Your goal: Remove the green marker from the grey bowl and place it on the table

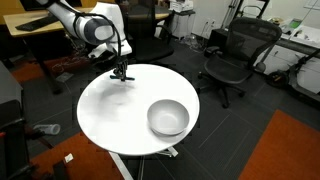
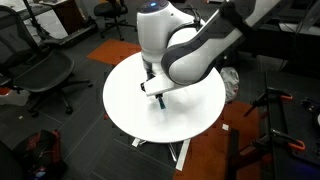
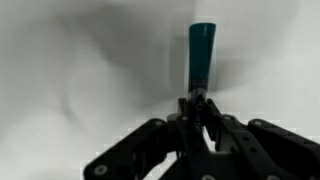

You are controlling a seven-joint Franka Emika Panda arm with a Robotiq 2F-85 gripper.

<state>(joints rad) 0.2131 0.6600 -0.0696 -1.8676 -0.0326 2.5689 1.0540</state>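
Observation:
My gripper point(image 3: 198, 108) is shut on the green marker point(image 3: 201, 50), whose teal end sticks out past the fingertips over the white table point(image 3: 70, 70). In an exterior view the gripper point(image 1: 122, 73) is low over the table's far left part point(image 1: 110, 105), well apart from the grey bowl point(image 1: 168, 118), which stands near the front right rim and looks empty. In an exterior view the gripper point(image 2: 157, 95) hangs just above the table point(image 2: 125, 105) with a bit of teal marker point(image 2: 148, 87) showing. The arm hides the bowl there.
Black office chairs point(image 1: 232, 55) stand around the table, one also in an exterior view point(image 2: 45, 75). Wooden desks point(image 1: 30, 28) are behind the arm. An orange floor mat point(image 1: 290, 150) lies to one side.

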